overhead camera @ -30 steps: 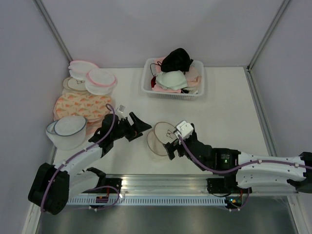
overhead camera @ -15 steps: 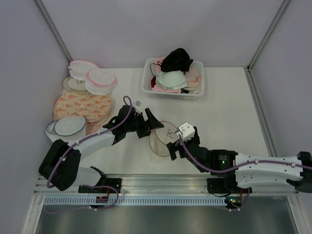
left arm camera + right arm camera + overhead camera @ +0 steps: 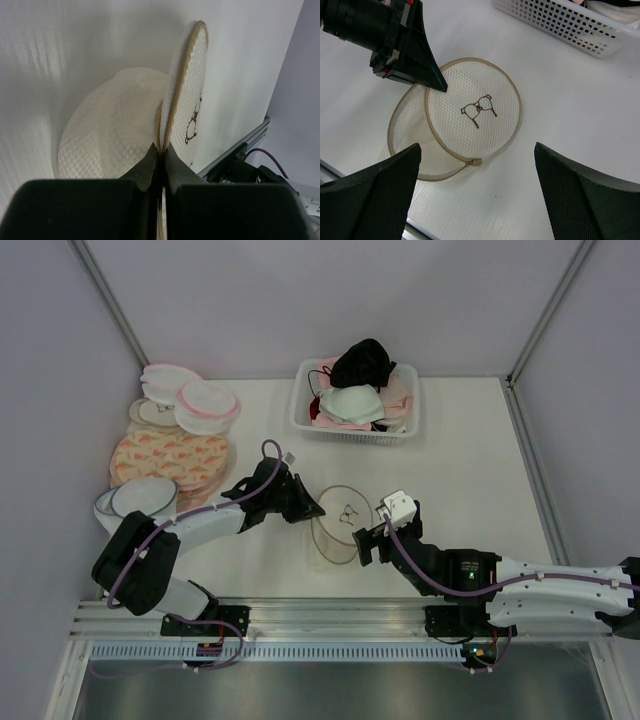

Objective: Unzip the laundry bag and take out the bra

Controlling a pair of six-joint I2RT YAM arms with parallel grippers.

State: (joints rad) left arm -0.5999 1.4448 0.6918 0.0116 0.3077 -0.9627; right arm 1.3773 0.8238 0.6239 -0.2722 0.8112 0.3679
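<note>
— What has changed since a second ago?

— The left arm [image 3: 210,523] has swung in from the left to the laundry bag [image 3: 338,525], and its jaws, spread wide before, are now pressed together on the tan rim of the lid [image 3: 186,95]. In the left wrist view the lid stands on edge, pinched between them. The right jaws have slid a little to the right. They are spread wide, just off the bag's right edge, and touch nothing.

— Is the bag unzipped?

— It looks at least partly so. In the right wrist view the lid sits askew of the lower rim, and the zipper pull [image 3: 476,162] lies at the near edge. How far round the zip has run, I cannot tell.

— And the bra?

— I see nothing dark through the mesh. A black bra [image 3: 362,362] lies on top of the basket [image 3: 355,436] at the far side of the surface, well apart from the bag. If that is the one, I judge the removal done; otherwise lifting the lid is what is left.
</note>
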